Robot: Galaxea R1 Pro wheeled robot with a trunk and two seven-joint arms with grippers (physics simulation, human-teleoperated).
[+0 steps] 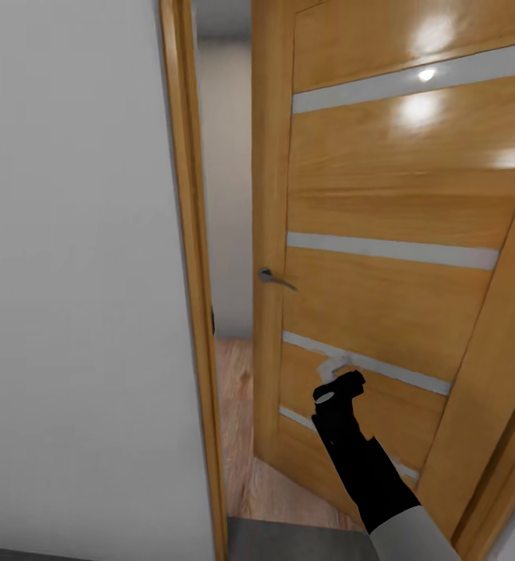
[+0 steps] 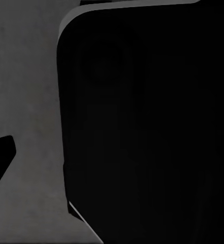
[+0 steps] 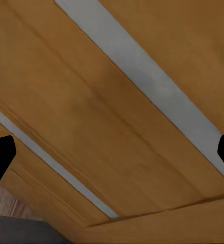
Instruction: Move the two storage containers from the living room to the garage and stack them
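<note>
The two storage containers are out of view. My right gripper [image 1: 343, 386] reaches out on its black arm towards the lower part of a wooden door [image 1: 382, 195], not touching it. In the right wrist view the right gripper [image 3: 112, 155] is open, one black fingertip [image 3: 0, 157] at each side, with the door panel [image 3: 91, 127] close ahead and nothing between them. In the left wrist view my left gripper [image 2: 112, 157] points down at the dark grey floor [image 2: 25, 101], beside a large black part of the robot [image 2: 152, 122]; one fingertip [image 2: 0, 160] shows far out.
The door stands partly open, its metal handle [image 1: 275, 277] facing the gap. A wooden door frame [image 1: 195, 273] and a white wall [image 1: 70, 273] close off the left. Light wood-plank flooring [image 1: 238, 389] lies beyond the gap, and a grey concrete floor [image 1: 288, 541] under me.
</note>
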